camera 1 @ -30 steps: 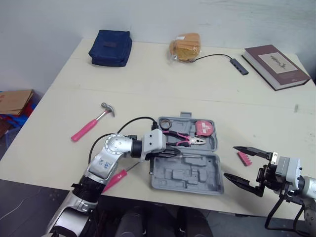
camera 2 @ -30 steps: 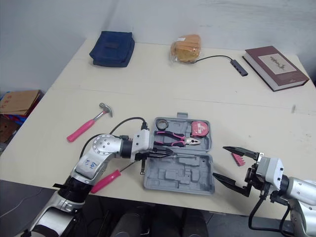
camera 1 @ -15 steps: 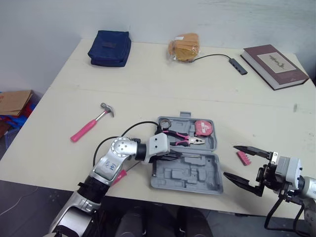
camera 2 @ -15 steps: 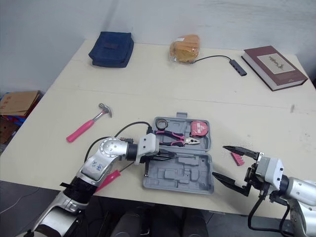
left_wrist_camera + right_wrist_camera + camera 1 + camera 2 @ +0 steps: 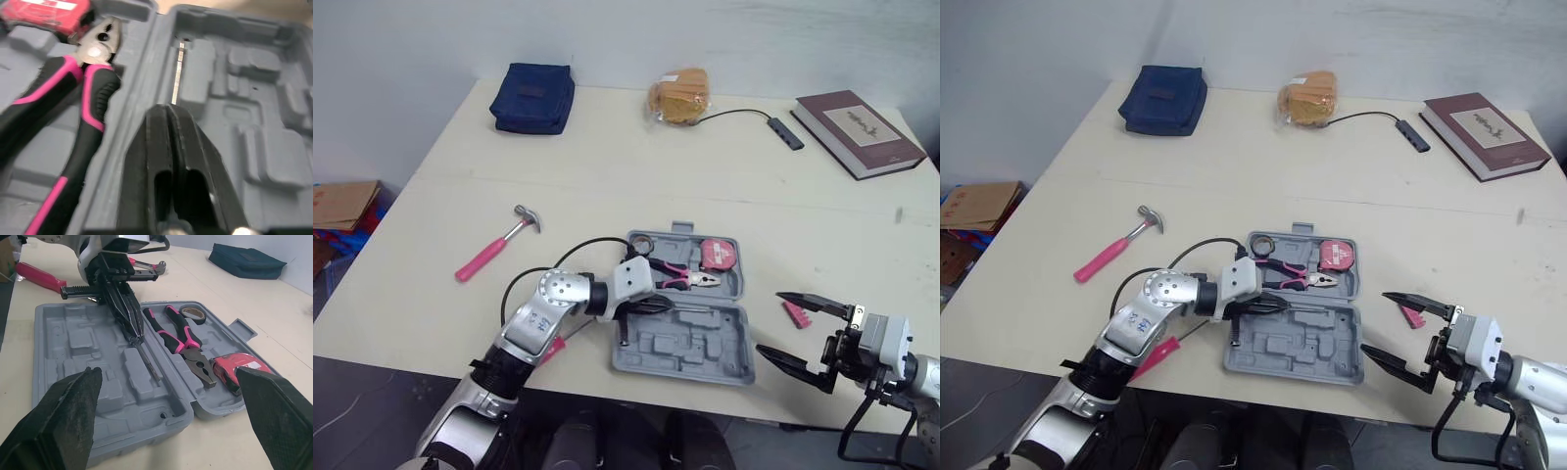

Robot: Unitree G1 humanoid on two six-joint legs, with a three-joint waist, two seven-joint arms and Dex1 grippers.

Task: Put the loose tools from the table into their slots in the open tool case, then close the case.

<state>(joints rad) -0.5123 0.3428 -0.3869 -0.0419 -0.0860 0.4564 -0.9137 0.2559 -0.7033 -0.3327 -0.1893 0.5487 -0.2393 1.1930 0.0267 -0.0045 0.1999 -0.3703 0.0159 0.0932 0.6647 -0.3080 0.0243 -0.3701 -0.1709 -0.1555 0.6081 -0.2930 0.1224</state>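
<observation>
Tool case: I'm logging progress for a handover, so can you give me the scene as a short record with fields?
Case: tool case open, flat on the table
In case: pliers, tape measure, tape roll
Loose on table: hammer, pink-handled screwdriver, pink bit holder
Left gripper: shut on a thin metal shaft, over the emptier half's slots
Right gripper: open, off the case's right side, near the bit holder

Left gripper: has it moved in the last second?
Yes. The left gripper, shut on a metal rod, has shifted slightly toward the robot's right, farther over the tool case.
</observation>
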